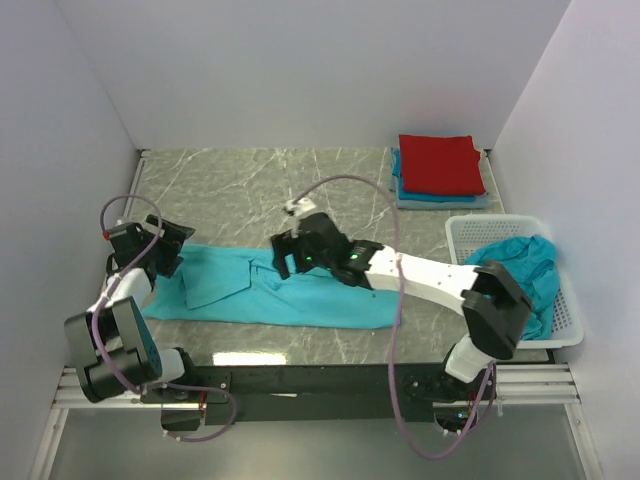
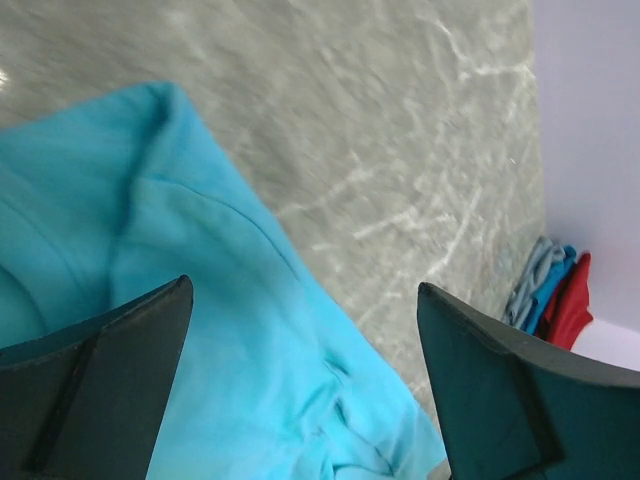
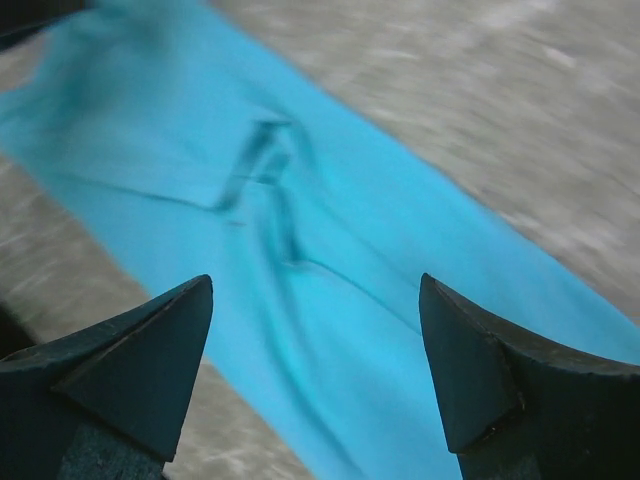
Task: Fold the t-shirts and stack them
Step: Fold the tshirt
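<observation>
On the marbled tabletop (image 1: 250, 180) we see left hand (image 2: 303, 290) and right hand (image 3: 315, 285) tilted down, splayed wide, empty, over a creased turquoise t-shirt (image 1: 300, 300).

Spread turquoise t-shirt (image 1: 300, 298): soft matt cloth, lightly creased, with stitched seams.

Folded red t-shirt (image 1: 438, 163) and crumpled turquoise t-shirt (image 1: 525, 268): the same matt cloth.

Table top (image 1: 250, 185): smooth, stone-patterned grey-green surface with pale veins. The finish is semi-gloss and mirrors light at the near edge.

Basket (image 1: 462, 236): smooth white plastic lattice.

Left gripper fingers (image 2: 100, 400) and right gripper fingers (image 3: 120, 370): dark, matt, plastic-looking.

Right arm link (image 1: 430, 277): glossy white shell.

Cable (image 1: 395, 330): smooth lavender sheath.
</observation>
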Available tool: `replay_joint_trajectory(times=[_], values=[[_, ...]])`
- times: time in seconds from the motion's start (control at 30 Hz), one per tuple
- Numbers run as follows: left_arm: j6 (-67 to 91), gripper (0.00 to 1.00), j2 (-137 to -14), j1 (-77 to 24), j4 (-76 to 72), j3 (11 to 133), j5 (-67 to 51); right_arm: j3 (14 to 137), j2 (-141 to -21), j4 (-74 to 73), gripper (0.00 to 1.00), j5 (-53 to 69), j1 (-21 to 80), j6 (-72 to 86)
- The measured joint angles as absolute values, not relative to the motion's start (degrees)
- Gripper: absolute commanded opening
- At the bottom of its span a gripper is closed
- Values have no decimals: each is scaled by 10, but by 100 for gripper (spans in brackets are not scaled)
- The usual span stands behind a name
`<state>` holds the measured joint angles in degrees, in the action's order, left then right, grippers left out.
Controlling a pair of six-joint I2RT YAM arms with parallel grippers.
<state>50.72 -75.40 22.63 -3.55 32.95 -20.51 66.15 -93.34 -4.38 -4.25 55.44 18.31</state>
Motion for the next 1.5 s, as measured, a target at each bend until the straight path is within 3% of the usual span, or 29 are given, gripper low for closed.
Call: replay_joint_trajectory(times=[0.27,0.43,0.6,0.8,1.03,1.27,1.5], values=[[515,99,-643,95,-4,286,-180,486,-843,-58,90,-75,394,219],[517,99,-605,87,29,238,-137,449,-843,-87,90,-76,345,227],[521,99,-644,87,18,226,-116,450,-861,-86,90,-55,331,234],[535,99,-779,88,-78,283,-124,449,-888,-87,90,-19,331,242],[541,99,-1005,50,-138,485,-143,420,-873,-58,90,29,355,249],[523,99,-1234,-60,-65,822,-135,405,-852,-66,90,68,548,262],[503,99,-1400,-138,-48,1070,-153,465,-893,-117,90,114,635,253]])
